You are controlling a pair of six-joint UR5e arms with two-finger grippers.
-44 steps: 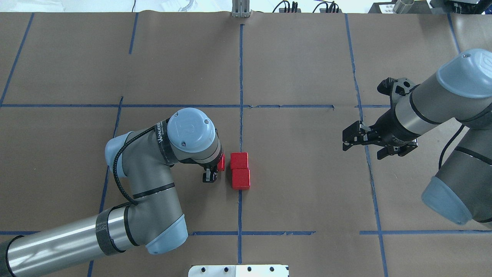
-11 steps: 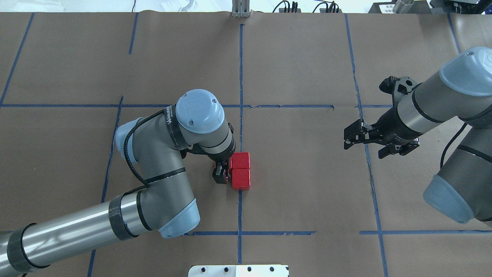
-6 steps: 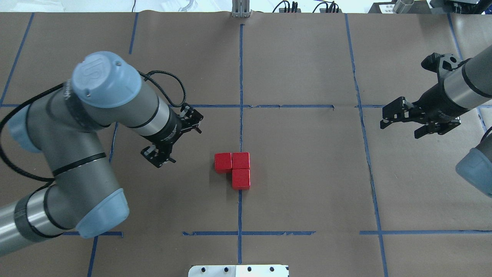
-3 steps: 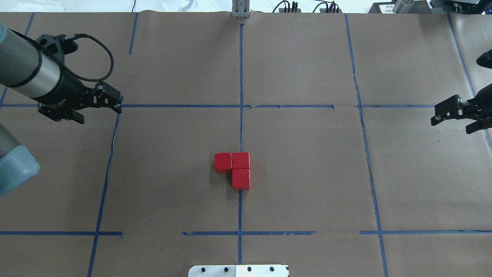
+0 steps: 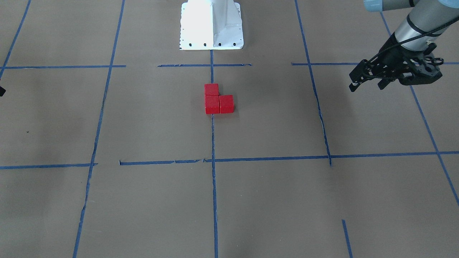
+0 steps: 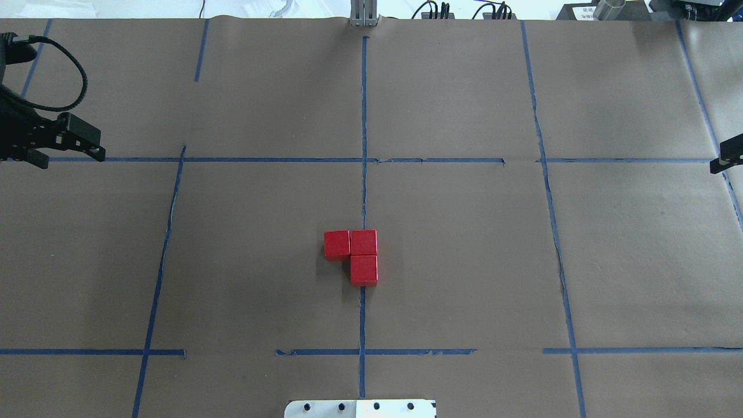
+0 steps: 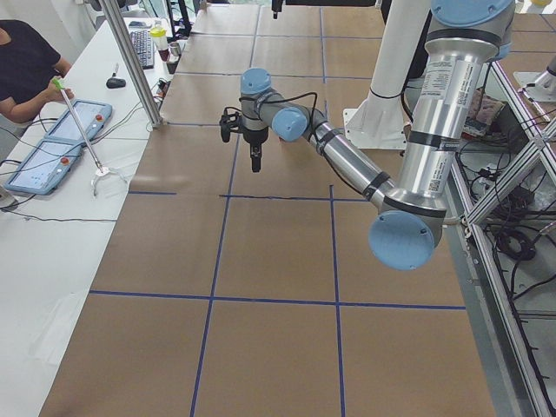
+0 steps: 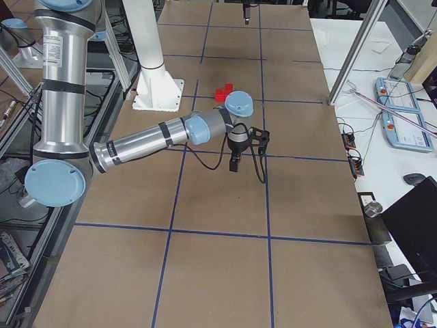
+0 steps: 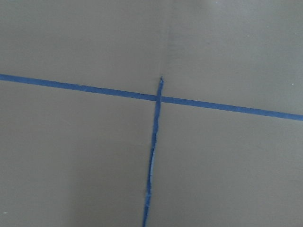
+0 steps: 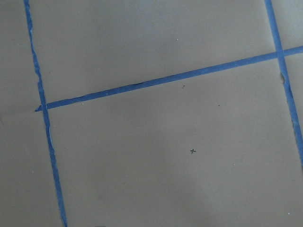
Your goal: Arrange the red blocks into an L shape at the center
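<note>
**A:** Where do the red blocks (image 6: 364, 242) sit?

**B:** Just below the middle of the overhead frame, at the center (image 6: 406, 255) of the brown-papered worktop (image 6: 464, 302). Two lie one above the other on the long blue tape line (image 6: 364, 116), faces touching. The third touches the left face of the upper one, so the three make an L.

**A:** And in the front-facing view?

**B:** They are a little above mid-frame, below the white robot base (image 5: 211, 25). There the odd block lies to the right of the lower one.

**A:** Is either pincer close to them?

**B:** No. The left pincer (image 6: 64, 152) is at the left edge of the overhead frame, in its upper part, well apart from the blocks. Its fingers are spread and empty.

**A:** And the other one?

**B:** The right pincer (image 6: 725, 158) shows only a black tip at the right edge of the overhead frame, at about the same height. Its fingers are spread too. Both wrist views show brown paper crossed by blue tape.
</note>
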